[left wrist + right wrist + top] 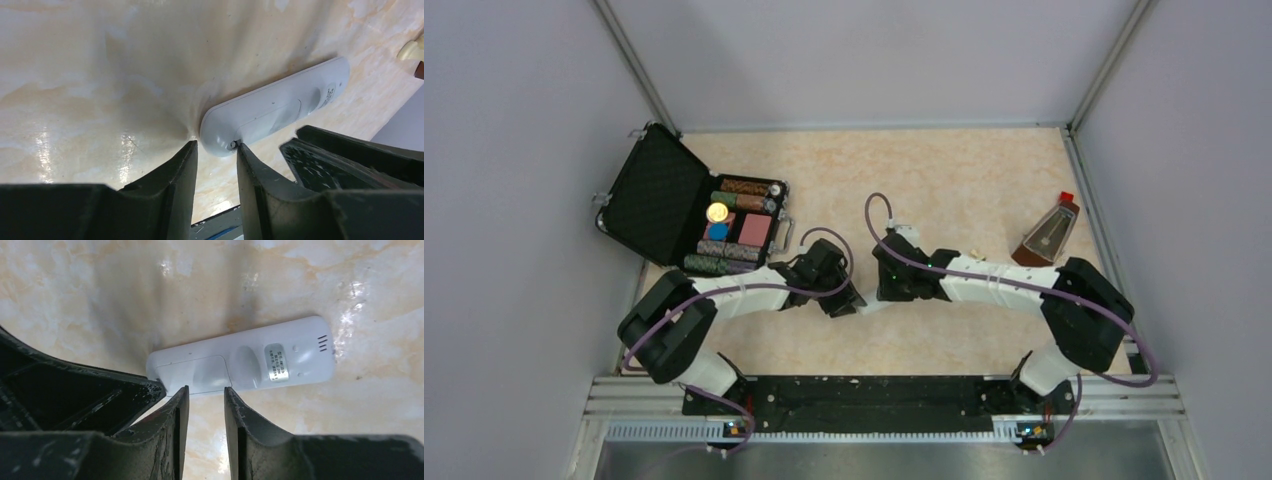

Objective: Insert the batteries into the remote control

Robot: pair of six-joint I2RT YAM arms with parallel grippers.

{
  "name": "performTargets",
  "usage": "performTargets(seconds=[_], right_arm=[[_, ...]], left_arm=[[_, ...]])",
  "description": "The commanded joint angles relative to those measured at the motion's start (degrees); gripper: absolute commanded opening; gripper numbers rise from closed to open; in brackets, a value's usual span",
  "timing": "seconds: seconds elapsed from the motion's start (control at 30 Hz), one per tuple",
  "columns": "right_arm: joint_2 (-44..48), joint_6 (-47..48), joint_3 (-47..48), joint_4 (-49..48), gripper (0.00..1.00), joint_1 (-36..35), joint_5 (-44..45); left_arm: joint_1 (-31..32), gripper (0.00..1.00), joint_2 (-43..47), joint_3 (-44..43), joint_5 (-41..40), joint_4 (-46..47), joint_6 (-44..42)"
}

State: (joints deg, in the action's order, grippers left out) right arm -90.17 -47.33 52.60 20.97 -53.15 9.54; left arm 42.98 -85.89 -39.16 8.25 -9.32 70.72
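Your small white oblong plastic remote control (240,365) lies back-up on the beige marbled table (100,290), its cover (192,372) seemingly shut. The left gripper (216,150) and right gripper (205,392) stand slightly parted and empty at its edge. No batteries show, so loading may be done.

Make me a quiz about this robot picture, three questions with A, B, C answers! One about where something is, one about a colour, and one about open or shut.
1. Where is the remote control?
A leaning on a wall
B flat on the table, between the left gripper and the right gripper
C high in the air

2. What colour is the remote control?
A green
B black
C white

3. How is the black case?
A open
B shut
C upside down

Answers:
1 B: both wrist views show it lying on the table by the grippers.
2 C: its plain back is white.
3 A: its lid stands open and the chip rolls inside show.
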Motion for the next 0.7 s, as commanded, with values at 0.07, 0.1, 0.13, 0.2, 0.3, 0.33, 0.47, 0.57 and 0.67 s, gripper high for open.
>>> performTargets(seconds=[0.07,0.1,0.13,0.2,0.3,0.33,0.47,0.57,0.67], right_arm=[[8.2,-0.6,1.8,4.6,0.34,-0.2,6.2],[8.7,-0.7,1.1,5.4,0.34,0.0,6.6],[9.0,-0.9,0.4,5.9,0.35,0.0,6.8],[9.2,-1.5,-1.5,6.3,0.35,0.2,7.0],[8.5,-2.1,-3.3,6.4,0.35,0.4,7.0],[8.1,-2.1,-3.7,6.4,0.35,0.4,6.9],[6.6,-1.8,-4.2,5.6,0.35,0.4,5.6],[5.6,-1.6,-4.2,4.6,0.35,0.4,5.6],[3.5,-1.1,-3.2,3.7,0.34,0.4,5.0]], left_arm=[[-0.5,0.39,1.9,-0.7,-3.0,-2.8,-1.1],[-0.5,0.39,2.8,-0.8,-3.4,-3.0,-1.3],[-0.5,0.39,3.8,-0.8,-3.9,-3.2,-1.6],[-0.6,0.4,6.2,-0.9,-5.2,-4.2,-2.1],[-0.6,0.41,10.9,-1.1,-8.6,-7.0,-3.0],[-0.6,0.41,12.6,-0.9,-10.3,-7.8,-3.2],[-0.6,0.43,20.0,0.5,-15.4,-9.7,-4.0],[-0.6,0.44,25.7,1.8,-19.1,-10.4,-4.6],[-0.6,0.45,29.8,2.8,-22.3,-10.9,-4.8]])
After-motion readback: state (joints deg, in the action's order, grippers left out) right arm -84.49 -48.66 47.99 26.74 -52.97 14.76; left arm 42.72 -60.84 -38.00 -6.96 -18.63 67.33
